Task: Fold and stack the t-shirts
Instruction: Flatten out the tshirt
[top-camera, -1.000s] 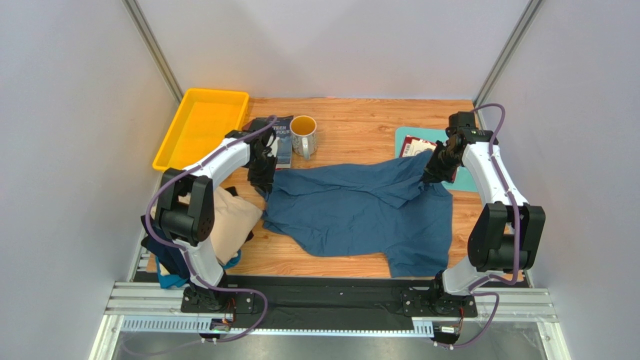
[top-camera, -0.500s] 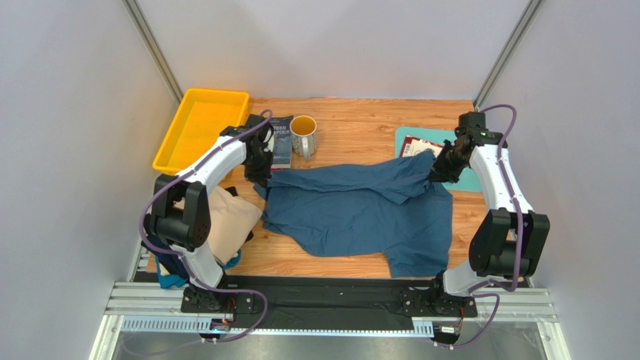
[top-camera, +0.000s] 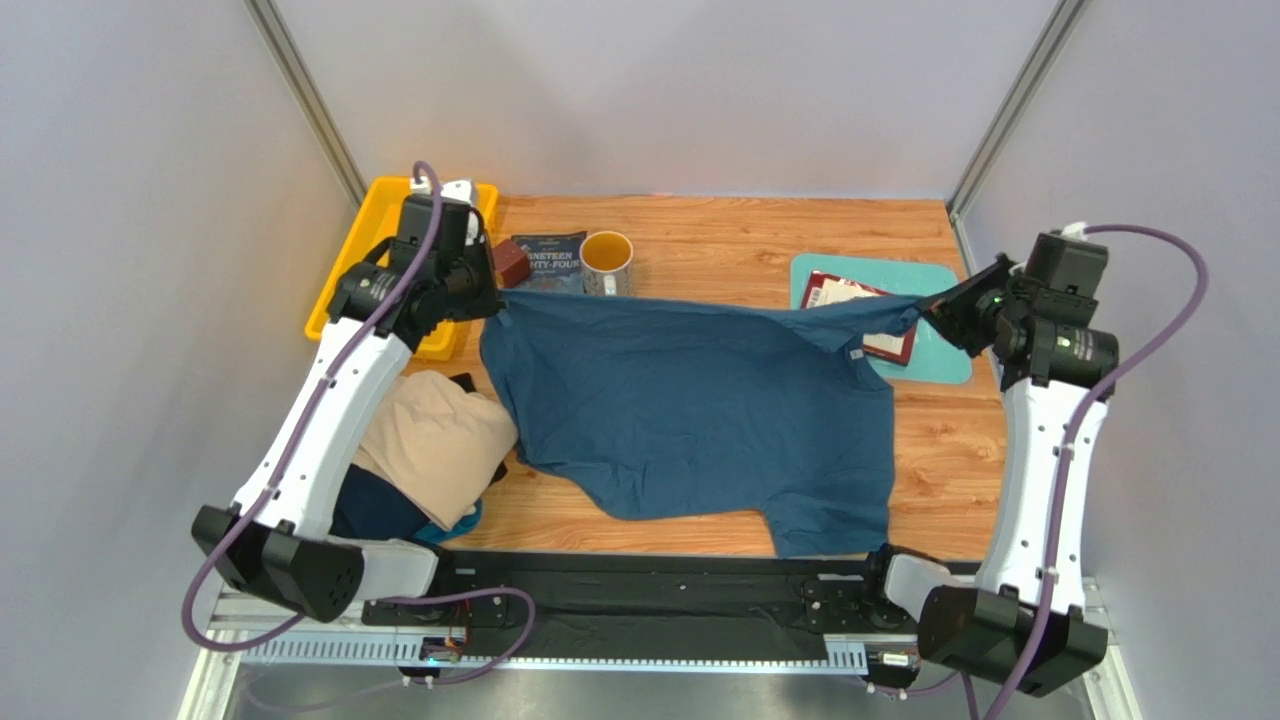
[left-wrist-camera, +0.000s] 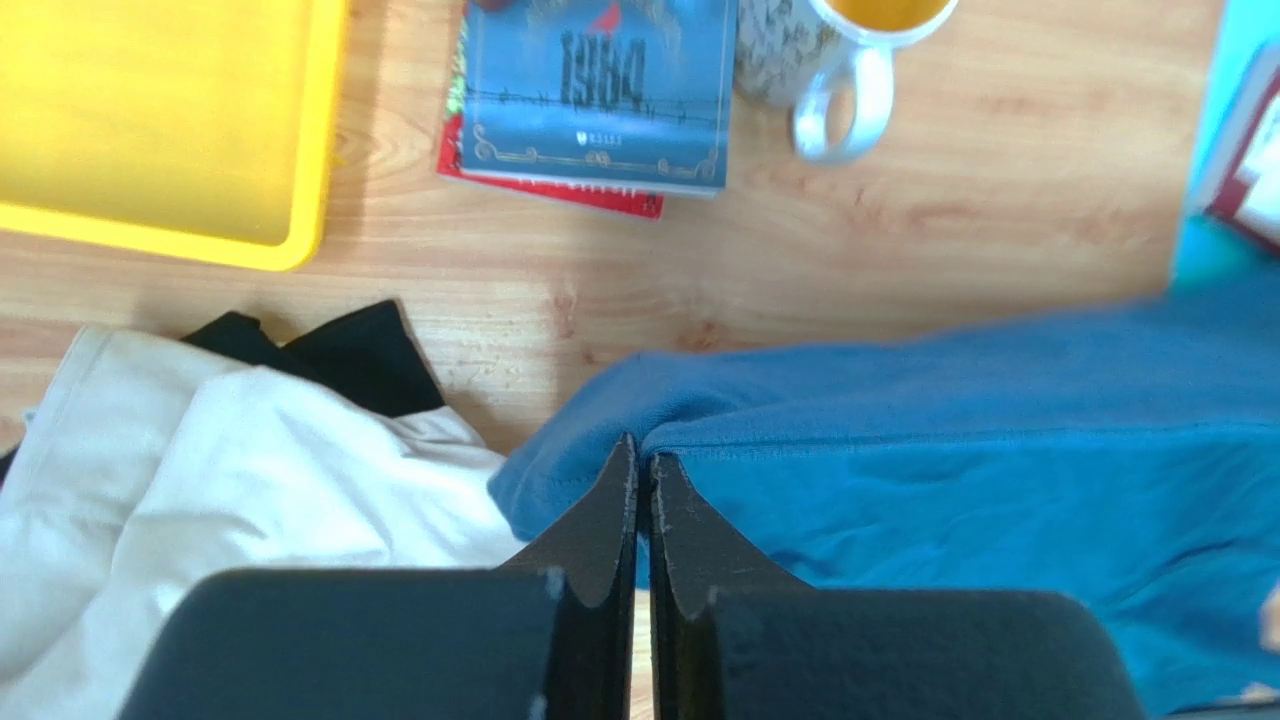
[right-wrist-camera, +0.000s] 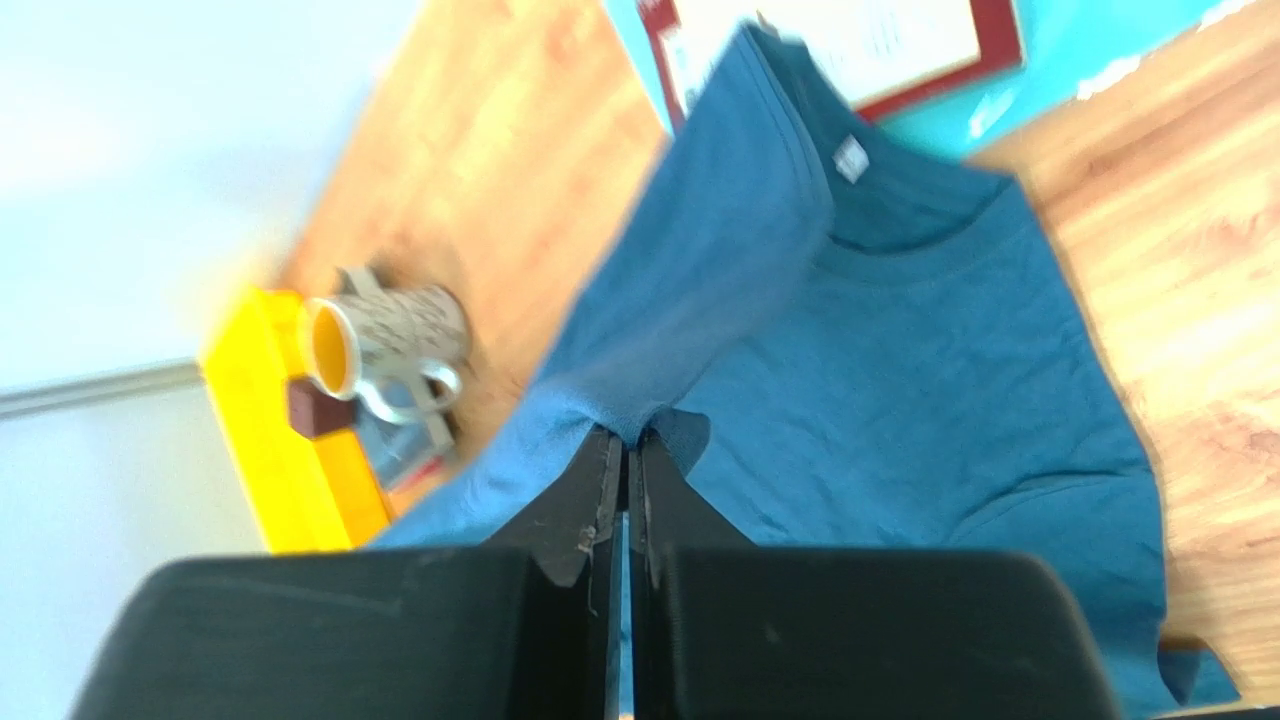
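The large teal-blue t-shirt (top-camera: 691, 413) hangs stretched between my two grippers, its far edge lifted above the table and its near part lying on the wood. My left gripper (top-camera: 493, 303) is shut on the shirt's left corner (left-wrist-camera: 643, 444). My right gripper (top-camera: 929, 309) is shut on its right corner (right-wrist-camera: 631, 432); the collar and label (right-wrist-camera: 852, 156) show beyond it. The beige t-shirt (top-camera: 436, 443) lies bunched at the left over a dark navy one (top-camera: 376, 510), with a strip of bright light blue cloth (top-camera: 451, 525) at its near edge.
A yellow tray (top-camera: 361, 255) stands at the far left. A book (top-camera: 553, 264) and a mug (top-camera: 607, 258) are behind the shirt. A flat teal cutting board (top-camera: 932, 353) with a red-framed card (top-camera: 849, 293) lies at the far right.
Both arms have risen and swung outward, lifting the teal-blue shirt's far edge and pulling it taut. The shirt has spread wider and flatter than before.
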